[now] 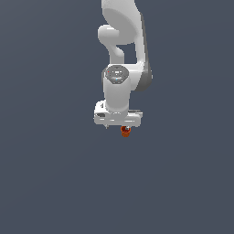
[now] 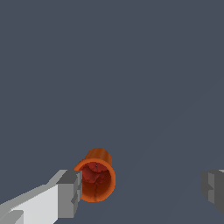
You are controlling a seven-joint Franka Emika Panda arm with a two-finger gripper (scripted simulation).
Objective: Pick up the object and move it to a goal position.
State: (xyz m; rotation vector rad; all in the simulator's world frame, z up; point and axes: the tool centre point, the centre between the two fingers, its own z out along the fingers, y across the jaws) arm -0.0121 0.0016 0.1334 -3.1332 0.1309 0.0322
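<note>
The gripper (image 2: 142, 192) is spread wide, nothing held, one finger (image 2: 70, 193) beside the cup (image 2: 97, 177); grasping is underway; centring, then closing, is needed

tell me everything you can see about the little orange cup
The orange cup is a tiny orange-red cylinder with a darker, mottled red hollow and a thin bright rim. In the wrist view it sits between the open gripper's fingers, right beside one grey pad and far from the other; contact cannot be confirmed. In the exterior view it shows just below the white gripper, much narrower than it, against the plain grey-blue ground.
</note>
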